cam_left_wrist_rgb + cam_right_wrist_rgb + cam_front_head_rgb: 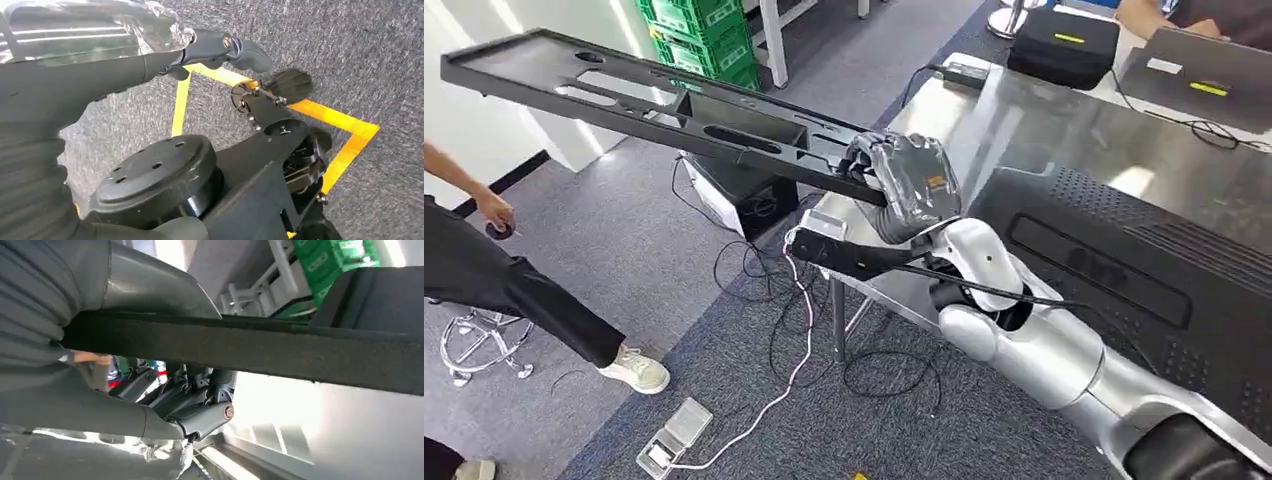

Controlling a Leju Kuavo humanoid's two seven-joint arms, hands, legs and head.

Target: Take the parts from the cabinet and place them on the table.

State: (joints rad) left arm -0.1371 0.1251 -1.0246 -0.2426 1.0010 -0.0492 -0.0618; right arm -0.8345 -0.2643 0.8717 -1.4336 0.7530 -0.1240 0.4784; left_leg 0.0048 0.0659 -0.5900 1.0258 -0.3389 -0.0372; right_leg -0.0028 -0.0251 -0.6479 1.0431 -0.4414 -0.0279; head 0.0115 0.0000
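Right hand (pixel 902 180) fingers clamp one end of the long black part (pixel 654 95), cantilevered over the floor beside the surface (pixel 1064 130). Risk: leverage twists it loose. Left hand (pixel 235 47) fingers open, empty.

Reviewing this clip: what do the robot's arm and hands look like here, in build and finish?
The right arm is glossy silver with rounded joint shells, black at the joints, and a black cable runs along it. The right hand is grey under a clear, crinkled plastic cover bearing a small orange mark. The left hand shows grey ribbing and dark fingers.
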